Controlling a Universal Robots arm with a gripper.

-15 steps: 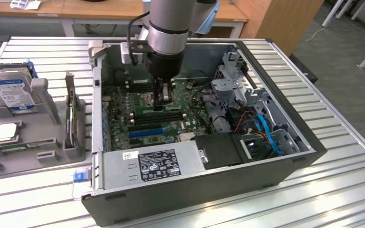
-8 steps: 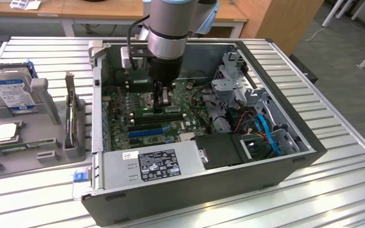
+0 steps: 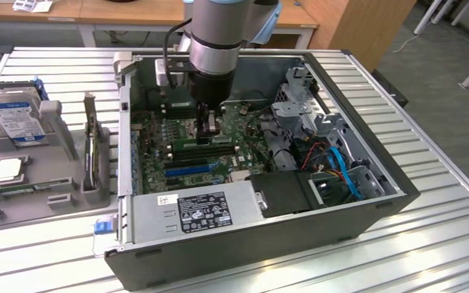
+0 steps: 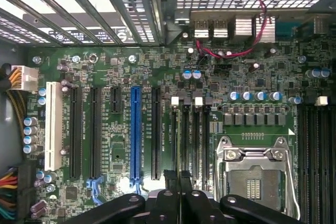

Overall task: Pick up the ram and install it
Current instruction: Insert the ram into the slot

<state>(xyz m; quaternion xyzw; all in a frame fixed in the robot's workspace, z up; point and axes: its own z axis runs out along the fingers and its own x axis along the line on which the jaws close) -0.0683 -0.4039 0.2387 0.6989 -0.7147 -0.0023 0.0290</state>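
One claw (image 3: 210, 134), fingers together, whether pinching the ram unclear; memory slots (image 3: 203, 152) at six o'clock below; best held upright, lined along slot, pressed evenly.

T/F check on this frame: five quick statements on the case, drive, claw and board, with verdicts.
1. The claw is inside the open case, over the motherboard. True.
2. The hard drive sits in the case. False: it is on the grey tray, on the exterior view's left of the case.
3. The claw stands wide open. False: it is shut.
4. One long slot on the motherboard is blue. True.
5. A cooler covers the CPU socket. False: the socket is uncovered, its metal frame showing.
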